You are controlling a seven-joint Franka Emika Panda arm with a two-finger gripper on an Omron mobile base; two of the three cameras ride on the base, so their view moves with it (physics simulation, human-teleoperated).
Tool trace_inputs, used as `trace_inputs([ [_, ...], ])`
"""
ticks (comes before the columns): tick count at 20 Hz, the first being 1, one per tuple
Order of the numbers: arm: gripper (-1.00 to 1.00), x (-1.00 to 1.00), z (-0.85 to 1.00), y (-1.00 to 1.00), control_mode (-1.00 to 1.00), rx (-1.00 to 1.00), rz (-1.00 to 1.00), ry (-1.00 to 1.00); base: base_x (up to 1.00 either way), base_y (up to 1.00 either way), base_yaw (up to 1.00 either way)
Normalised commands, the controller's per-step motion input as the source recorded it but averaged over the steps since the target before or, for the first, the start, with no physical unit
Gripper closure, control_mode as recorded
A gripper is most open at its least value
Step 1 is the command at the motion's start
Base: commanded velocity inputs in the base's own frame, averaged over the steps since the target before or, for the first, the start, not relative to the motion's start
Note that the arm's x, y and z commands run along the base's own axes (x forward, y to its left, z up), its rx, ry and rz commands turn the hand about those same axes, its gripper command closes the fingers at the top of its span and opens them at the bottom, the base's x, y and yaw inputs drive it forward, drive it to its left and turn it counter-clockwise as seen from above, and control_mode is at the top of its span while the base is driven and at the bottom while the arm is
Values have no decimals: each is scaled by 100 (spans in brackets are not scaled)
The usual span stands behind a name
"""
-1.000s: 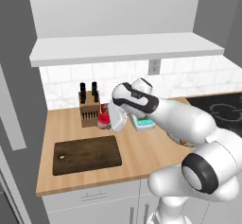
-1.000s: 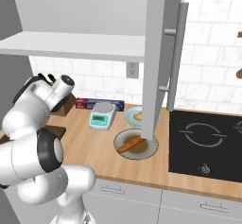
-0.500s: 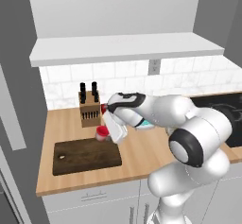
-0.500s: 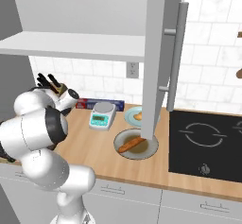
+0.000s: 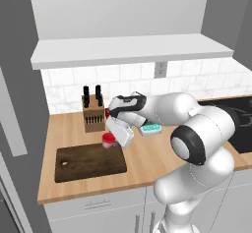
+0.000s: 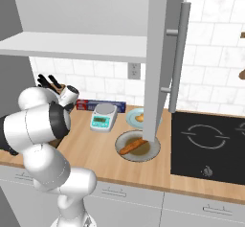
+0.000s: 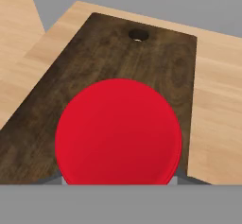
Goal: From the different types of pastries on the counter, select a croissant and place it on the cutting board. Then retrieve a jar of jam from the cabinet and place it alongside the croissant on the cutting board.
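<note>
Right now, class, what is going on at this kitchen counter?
The white arm's gripper is holding the jar of jam by its body, below the red lid, right at the far edge of the cutting board. The hand view looks down past the lid onto the dark board, which has no croissant on it. Two pastries sit on plates farther along the counter: the long pastry on the near plate, another behind it. A knife block stands behind the board.
</note>
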Motion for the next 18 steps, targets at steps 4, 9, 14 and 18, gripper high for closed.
trace_inputs([
  [4, 100, -18, 0, 7, -100, -18, -3, 8, 0, 0, 0],
  [9, 100, -36, -1, 0, -100, -12, -4, 1, 0, 0, 0],
  [14, 100, -37, -23, -1, -100, -7, -1, -1, 0, 0, 0],
  [18, 100, 0, -45, 0, -100, -10, -7, -21, 0, 0, 0],
])
